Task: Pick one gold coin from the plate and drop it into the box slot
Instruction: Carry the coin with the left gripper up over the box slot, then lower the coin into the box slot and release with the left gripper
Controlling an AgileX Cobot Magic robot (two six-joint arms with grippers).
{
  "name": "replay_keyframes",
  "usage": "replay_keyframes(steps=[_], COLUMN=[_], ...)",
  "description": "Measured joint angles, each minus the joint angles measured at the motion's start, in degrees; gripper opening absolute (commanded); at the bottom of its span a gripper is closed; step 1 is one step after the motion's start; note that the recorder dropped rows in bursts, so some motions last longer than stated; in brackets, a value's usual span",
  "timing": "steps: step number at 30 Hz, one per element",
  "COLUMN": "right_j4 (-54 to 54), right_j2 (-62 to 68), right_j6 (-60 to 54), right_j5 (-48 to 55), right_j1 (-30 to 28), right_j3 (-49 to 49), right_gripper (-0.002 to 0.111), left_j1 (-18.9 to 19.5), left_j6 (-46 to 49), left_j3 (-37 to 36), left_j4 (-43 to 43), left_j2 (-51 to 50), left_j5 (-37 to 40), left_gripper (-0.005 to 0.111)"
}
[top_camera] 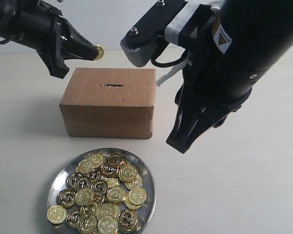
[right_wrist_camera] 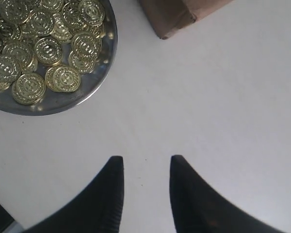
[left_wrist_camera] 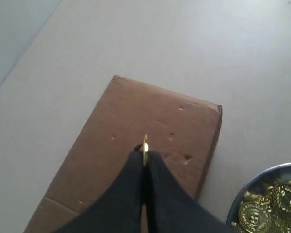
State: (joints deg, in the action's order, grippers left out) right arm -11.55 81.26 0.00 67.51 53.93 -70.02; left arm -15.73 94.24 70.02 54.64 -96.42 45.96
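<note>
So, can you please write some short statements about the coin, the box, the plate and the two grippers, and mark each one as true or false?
1. The left gripper pinches one coin at its fingertips. True.
2. That coin is already inside the slot. False: the gripper holds it in the air, apart from the slot.
3. The right gripper is open and holds nothing. True.
4. The plate is empty. False: many gold coins are heaped in it.
5. The slot is cut in the top face of the box. True.
</note>
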Motion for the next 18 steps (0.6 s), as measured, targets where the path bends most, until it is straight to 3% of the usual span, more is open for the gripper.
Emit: replay_keyframes(steps=[5, 9, 18], right_j4=[1.3, 1.52, 2.44], right_j2=[-0.84, -0.84, -0.84], right_j6=[0.0, 0.0, 0.0], right_j5=[0.79, 1.36, 1.52], right_j1=[0.0, 0.0, 0.0], right_j3=[0.0, 0.0, 0.0], right_gripper=[0.031, 0.031, 0.031], left_j1=[-2.58, -2.58, -2.94], left_j6=[6.76, 12.66, 14.84], left_j3=[4.81, 6.12, 8.4], left_j4=[-8.85, -9.94, -9.56], left_j2=[-7.29, -8.7, -12.04], left_j5=[-0.75, 0.13, 1.19], left_gripper=[0.0, 0.0, 0.0])
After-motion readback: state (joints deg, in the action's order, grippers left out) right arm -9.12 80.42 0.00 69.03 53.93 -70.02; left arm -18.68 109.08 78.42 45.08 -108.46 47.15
